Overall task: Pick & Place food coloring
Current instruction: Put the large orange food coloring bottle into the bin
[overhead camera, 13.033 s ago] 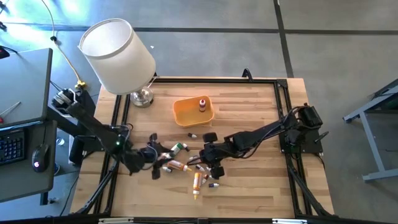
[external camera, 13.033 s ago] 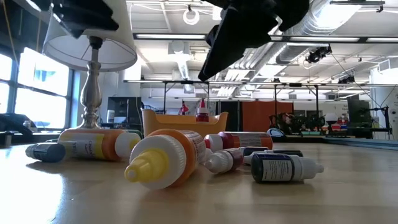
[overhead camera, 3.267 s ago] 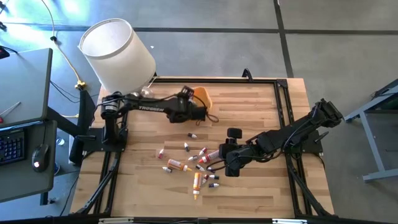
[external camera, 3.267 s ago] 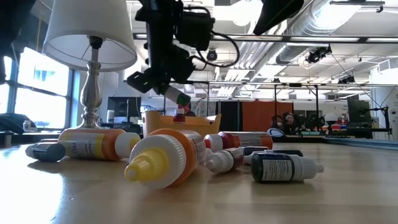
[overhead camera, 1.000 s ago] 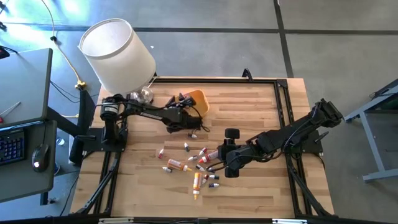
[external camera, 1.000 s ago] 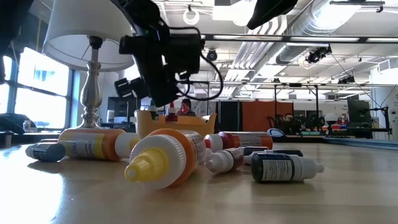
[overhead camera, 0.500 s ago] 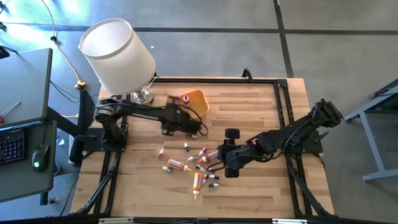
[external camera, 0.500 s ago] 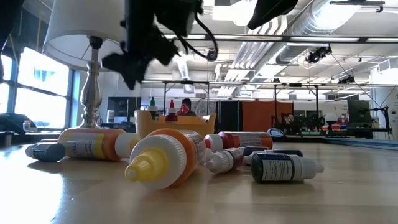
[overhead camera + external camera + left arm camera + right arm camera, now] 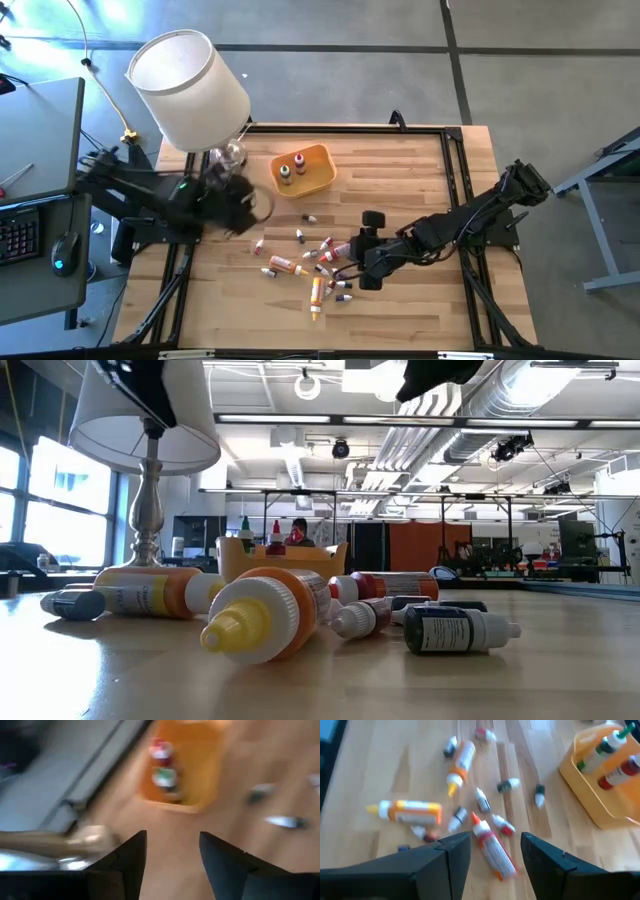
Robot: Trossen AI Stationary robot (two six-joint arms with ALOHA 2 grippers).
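Several small food coloring bottles [image 9: 312, 262] lie on their sides in the middle of the table, two larger orange-and-white ones [image 9: 286, 266] among them. The orange tray [image 9: 318, 182] sits toward the far edge and holds two upright bottles, a green-capped one [image 9: 285, 172] and a red one [image 9: 299, 160]. My left gripper [image 9: 255, 205] [image 9: 170, 837] is open and empty, left of the tray near the lamp base. My right gripper [image 9: 352, 258] [image 9: 492, 837] is open just right of the scattered bottles, with a red-tipped bottle [image 9: 490, 846] lying ahead of its fingers.
A lamp with a white shade [image 9: 188, 88] stands on its metal base [image 9: 228, 153] at the table's far left corner. Black frame rails [image 9: 190, 190] run along the table's sides. Bare wood lies right of the tray and along the near edge.
My left gripper has swung quickly away from the orange tray toward the table's left edge and shows blurred. The tray now shows uncovered, with the green-capped and red bottles standing in it. The right arm has risen and shifted a little.
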